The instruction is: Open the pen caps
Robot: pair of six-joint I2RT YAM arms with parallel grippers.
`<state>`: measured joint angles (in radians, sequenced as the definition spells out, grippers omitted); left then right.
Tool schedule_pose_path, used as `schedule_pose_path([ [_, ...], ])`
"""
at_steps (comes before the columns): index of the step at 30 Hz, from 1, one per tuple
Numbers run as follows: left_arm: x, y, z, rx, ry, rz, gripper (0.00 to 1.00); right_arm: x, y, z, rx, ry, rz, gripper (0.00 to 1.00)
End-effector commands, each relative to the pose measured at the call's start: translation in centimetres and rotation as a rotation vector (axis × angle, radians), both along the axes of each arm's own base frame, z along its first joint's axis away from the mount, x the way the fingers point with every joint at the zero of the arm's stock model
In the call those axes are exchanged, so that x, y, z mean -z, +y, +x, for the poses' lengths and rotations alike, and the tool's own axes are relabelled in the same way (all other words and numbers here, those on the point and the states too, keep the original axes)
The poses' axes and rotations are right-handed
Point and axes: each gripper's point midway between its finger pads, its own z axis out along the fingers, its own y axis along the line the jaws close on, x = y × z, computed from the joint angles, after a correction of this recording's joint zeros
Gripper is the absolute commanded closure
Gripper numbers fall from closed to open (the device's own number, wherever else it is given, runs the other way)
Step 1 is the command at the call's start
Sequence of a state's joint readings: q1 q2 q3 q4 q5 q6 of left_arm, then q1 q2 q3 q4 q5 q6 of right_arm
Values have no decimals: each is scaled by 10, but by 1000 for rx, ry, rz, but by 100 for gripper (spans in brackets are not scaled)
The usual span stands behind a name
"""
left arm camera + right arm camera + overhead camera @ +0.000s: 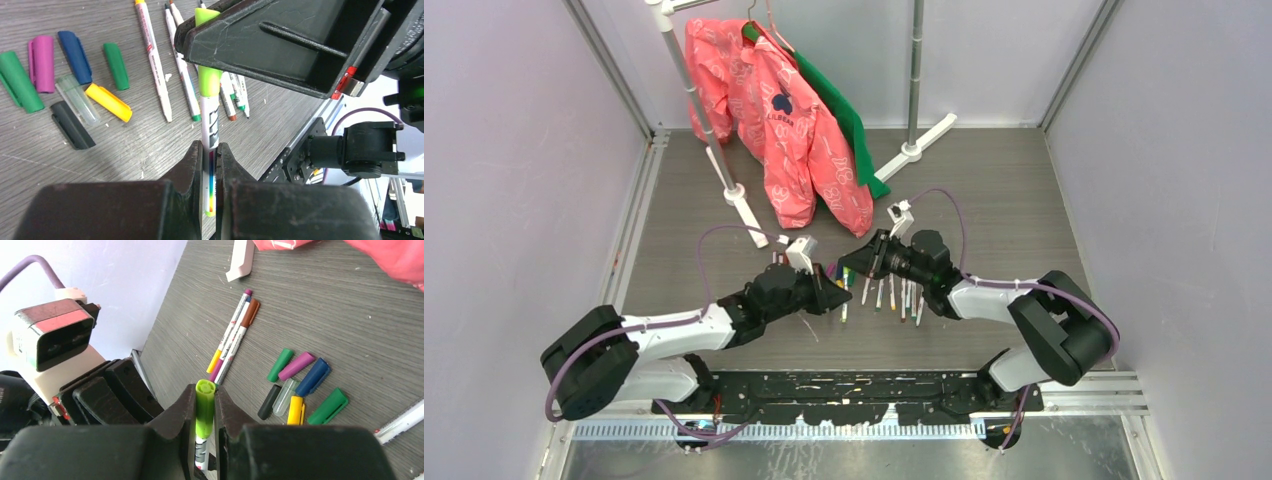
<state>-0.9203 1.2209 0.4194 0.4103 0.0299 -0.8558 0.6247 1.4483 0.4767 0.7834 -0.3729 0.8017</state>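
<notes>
Above the desk [125,150], between both arms: one lime-green cap [205,407], pinched by the right fingers [177,415] and seated on a white pen barrel [211,125], itself pinched by the left fingers [187,170]. Grey wood-grain surface, enclosed by pale lilac walls [514,200]; a pink jacket [794,140] is hung behind. Cap: short, cylindrical, glossy. Loose caps [75,57] are laid nearby: green, purple, blue, yellow, black, clear.
</notes>
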Motion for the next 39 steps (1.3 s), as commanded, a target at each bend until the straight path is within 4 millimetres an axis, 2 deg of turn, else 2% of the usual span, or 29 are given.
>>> schedule_pose_path([
  [1,20,0,-36,154,69,30,100,-59,-21,45,145,-200,152,99],
  [8,12,-4,-44,217,39,-15,100,-84,-36,60,176,-184,327,99],
  [11,12,-2,-41,196,35,-6,100,-89,-36,64,169,-175,337,99],
  [14,11,8,-30,115,22,38,100,-71,-36,71,197,-120,230,99],
  [19,14,47,1,-153,14,170,100,-19,-37,76,266,-15,-85,99],
  [21,14,62,9,-234,8,217,100,-2,-33,75,278,24,-168,99],
  [25,10,76,16,-304,4,284,100,32,-19,65,270,83,-329,99],
  [32,5,87,24,-376,6,338,100,67,-12,56,308,108,-529,95],
  [37,3,89,27,-394,7,349,100,81,-9,49,300,117,-583,93],
  [39,2,89,27,-398,6,349,100,85,-7,46,295,117,-598,89],
])
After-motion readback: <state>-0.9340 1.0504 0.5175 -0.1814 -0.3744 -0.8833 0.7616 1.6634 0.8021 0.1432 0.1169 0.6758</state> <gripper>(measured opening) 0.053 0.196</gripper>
